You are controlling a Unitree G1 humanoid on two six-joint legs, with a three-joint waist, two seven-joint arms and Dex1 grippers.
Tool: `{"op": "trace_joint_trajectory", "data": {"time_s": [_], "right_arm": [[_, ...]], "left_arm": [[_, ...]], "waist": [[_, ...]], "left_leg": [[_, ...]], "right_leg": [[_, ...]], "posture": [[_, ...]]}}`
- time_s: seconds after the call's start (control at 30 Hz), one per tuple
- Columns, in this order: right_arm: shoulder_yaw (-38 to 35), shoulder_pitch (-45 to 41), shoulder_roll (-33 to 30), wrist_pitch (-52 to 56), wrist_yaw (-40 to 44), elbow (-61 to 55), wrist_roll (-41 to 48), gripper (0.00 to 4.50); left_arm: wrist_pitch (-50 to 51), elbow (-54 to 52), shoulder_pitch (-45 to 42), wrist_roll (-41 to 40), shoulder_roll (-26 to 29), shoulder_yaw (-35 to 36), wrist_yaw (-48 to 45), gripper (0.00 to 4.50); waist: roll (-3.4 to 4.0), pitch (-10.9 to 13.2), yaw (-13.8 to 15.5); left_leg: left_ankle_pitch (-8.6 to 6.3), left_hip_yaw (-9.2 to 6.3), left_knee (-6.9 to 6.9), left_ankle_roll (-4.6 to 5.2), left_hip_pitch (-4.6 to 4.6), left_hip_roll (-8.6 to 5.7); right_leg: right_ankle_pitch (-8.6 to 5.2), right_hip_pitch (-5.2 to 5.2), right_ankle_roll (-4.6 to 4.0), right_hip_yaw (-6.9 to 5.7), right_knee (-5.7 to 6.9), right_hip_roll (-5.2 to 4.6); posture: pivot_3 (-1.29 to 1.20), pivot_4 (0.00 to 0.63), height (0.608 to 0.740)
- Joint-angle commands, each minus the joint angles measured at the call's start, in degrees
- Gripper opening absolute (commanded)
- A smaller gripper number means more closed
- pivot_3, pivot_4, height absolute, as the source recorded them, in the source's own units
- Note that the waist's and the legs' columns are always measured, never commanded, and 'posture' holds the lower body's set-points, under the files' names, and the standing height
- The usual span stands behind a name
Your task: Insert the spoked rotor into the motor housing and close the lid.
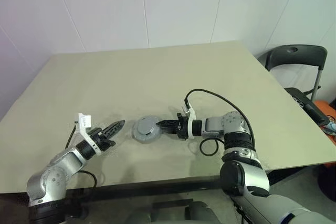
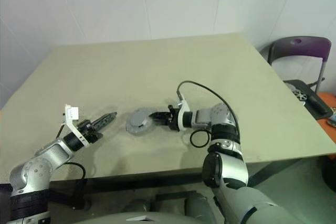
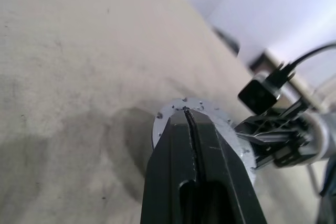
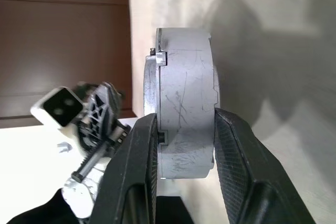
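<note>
A: How many tables are there?
B: One table (image 1: pixel 157 77), beige, running from the near edge to the far wall.
A: Round metal parts on it?
B: One grey round assembly (image 1: pixel 146 128) near the middle of the near edge. In the right wrist view it reads as a thick grey body with a thinner grey disc against one face, so perhaps two pieces stacked; I cannot tell more.
A: Grippers?
B: Two: the left gripper (image 1: pixel 117 126) and the right gripper (image 1: pixel 161 125), each with two black fingers.
A: Chairs?
B: One chair (image 1: pixel 297 59), far right.
A: Cables?
B: One black cable (image 1: pixel 215 96) looping over the right arm.
</note>
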Motion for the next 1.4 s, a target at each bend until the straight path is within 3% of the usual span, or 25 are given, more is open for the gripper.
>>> {"op": "trace_joint_trajectory", "data": {"time_s": [0.03,0.1,0.47,0.5,1.0,1.4], "right_arm": [[-2.9,-4.4,-0.7,0.3,0.6,-1.5,4.1,1.17],[-3.6,-5.2,-1.2,0.8,0.4,-1.5,4.5,1.17],[-6.9,-7.7,-2.7,3.0,-0.2,-2.1,5.9,1.17],[-7.2,-8.0,-2.5,3.4,-0.2,-2.3,6.1,1.17],[-7.5,-8.8,1.0,4.4,-3.2,-5.7,12.7,1.17],[-1.2,-4.5,2.3,4.4,-10.3,-9.2,27.6,1.17]], "left_arm": [[1.5,-1.2,1.0,-5.9,-1.2,2.7,1.4,0.17],[2.6,-1.1,1.4,-9.8,-2.2,3.8,2.1,0.60],[6.0,-0.7,3.3,-25.1,-4.1,6.2,5.7,4.31],[6.2,-0.9,3.6,-25.3,-4.0,5.7,5.8,4.50],[7.2,1.5,2.4,-33.3,-4.2,3.7,10.6,4.50],[5.2,1.0,-0.5,-38.1,-4.1,3.7,13.3,4.50]], "waist": [[0.00,0.0,0.0],[-0.01,0.0,0.0],[-0.04,0.0,-0.3],[-0.04,0.0,-0.3],[-0.04,0.0,-0.7],[-0.04,0.0,-0.7]], "left_leg": [[0.00,0.01,-0.01,0.00,0.01,0.00],[0.00,0.02,-0.02,0.00,0.00,0.00],[0.00,0.24,-0.02,0.00,-0.01,0.01],[0.00,0.24,-0.02,0.00,-0.01,0.01],[0.00,0.24,-0.03,0.00,-0.01,0.02],[0.00,0.25,-0.04,0.00,-0.02,0.01]], "right_leg": [[0.00,0.01,0.00,0.00,0.00,0.00],[0.00,0.01,0.00,0.00,-0.02,0.00],[0.00,-0.01,-0.01,0.02,-0.04,0.01],[0.00,0.00,-0.01,0.02,-0.04,0.02],[0.00,-0.02,-0.02,0.03,-0.04,0.02],[-0.01,-0.01,-0.03,0.04,-0.06,0.01]], "posture": [[0.00,0.000,0.740],[0.00,0.000,0.740],[0.00,0.000,0.740],[0.00,0.000,0.740],[0.00,0.000,0.740],[0.00,0.000,0.740]]}}
